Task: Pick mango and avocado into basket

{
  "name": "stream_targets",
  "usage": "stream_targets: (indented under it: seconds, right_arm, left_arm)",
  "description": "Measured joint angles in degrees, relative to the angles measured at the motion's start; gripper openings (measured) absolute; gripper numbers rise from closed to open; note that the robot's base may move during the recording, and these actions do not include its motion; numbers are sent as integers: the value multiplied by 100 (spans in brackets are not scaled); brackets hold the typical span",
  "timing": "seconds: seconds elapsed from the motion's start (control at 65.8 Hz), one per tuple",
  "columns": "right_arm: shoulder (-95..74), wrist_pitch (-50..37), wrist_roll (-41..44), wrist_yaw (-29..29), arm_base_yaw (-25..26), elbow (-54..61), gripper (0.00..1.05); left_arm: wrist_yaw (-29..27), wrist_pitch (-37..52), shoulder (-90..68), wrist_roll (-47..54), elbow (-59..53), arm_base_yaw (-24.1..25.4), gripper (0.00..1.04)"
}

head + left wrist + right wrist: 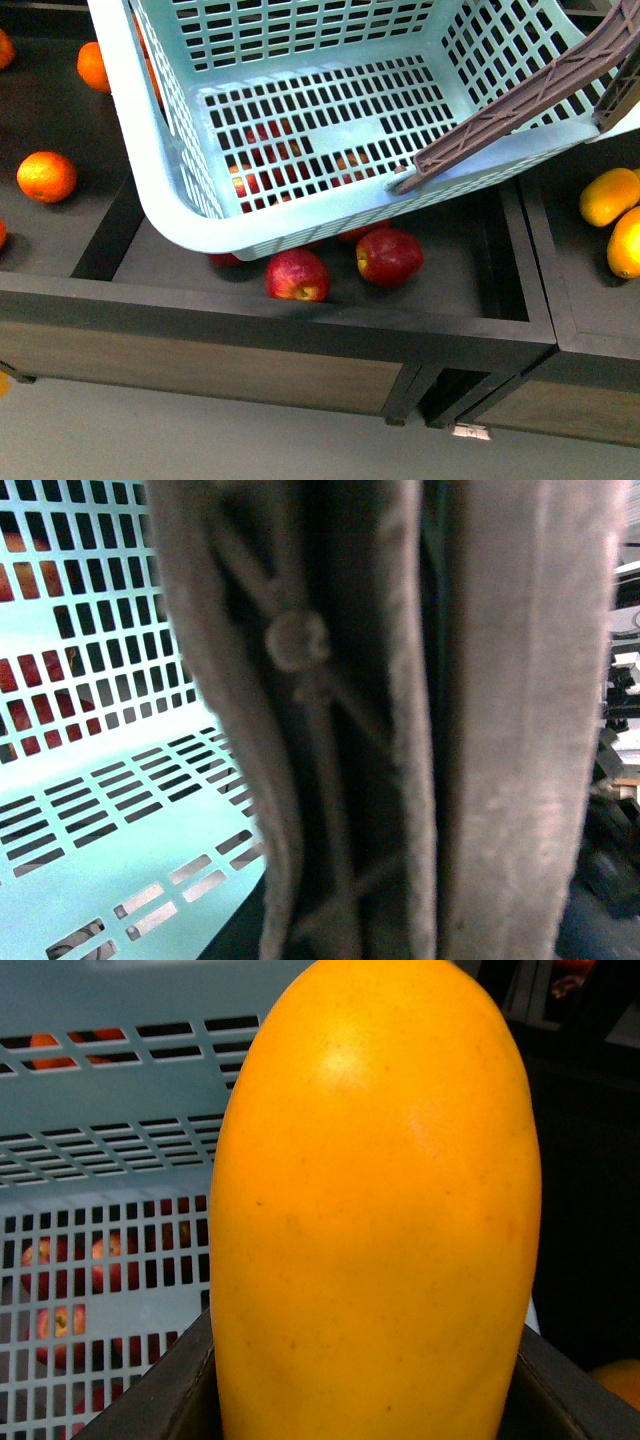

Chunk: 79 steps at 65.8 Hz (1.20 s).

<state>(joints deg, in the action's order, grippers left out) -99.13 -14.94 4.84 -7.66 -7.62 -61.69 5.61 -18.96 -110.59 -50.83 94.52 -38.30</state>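
Note:
The mango point(375, 1200), smooth and yellow-orange, fills the right wrist view, standing on end between the dark fingers of my right gripper point(360, 1415), which is shut on it. Just behind it is the slotted wall of the aqua basket point(110, 1090). In the front view the basket point(150, 200) hangs tilted above the apple bin, with nothing inside it. Its brown handle point(520, 105) slants up to the right. That handle point(400, 780) fills the left wrist view, blurred and very close. My left gripper is shut on it, its fingers hidden. The avocado is out of view.
Red apples point(297, 275) lie in the middle bin under the basket. Oranges point(46, 176) sit in the left bin, and more yellow-orange mangoes point(608, 196) in the right one. Dark wooden dividers point(530, 260) separate the bins; grey floor lies below.

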Motion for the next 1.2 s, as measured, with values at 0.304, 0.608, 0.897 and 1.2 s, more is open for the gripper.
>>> stream_targets:
  seconds: [0.304,0.608,0.897,1.2]
  right_arm:
    - [-68,-254,-188,413,24,-39,96]
    - [1517,-752,-730,953,1064,1139,95]
    - [2667,-3036,-525,739,850,3495,35]
    - [3707,-3193,-503,761,782,4712,2]
  left_arm:
    - [22,0,2,13,0,-2,15]
    - [-66,-2,0,17,-37,9,15]
    - [7,0,0,2,-39,-17,15]
    - [-22,0,0,2,-39,-15,15]
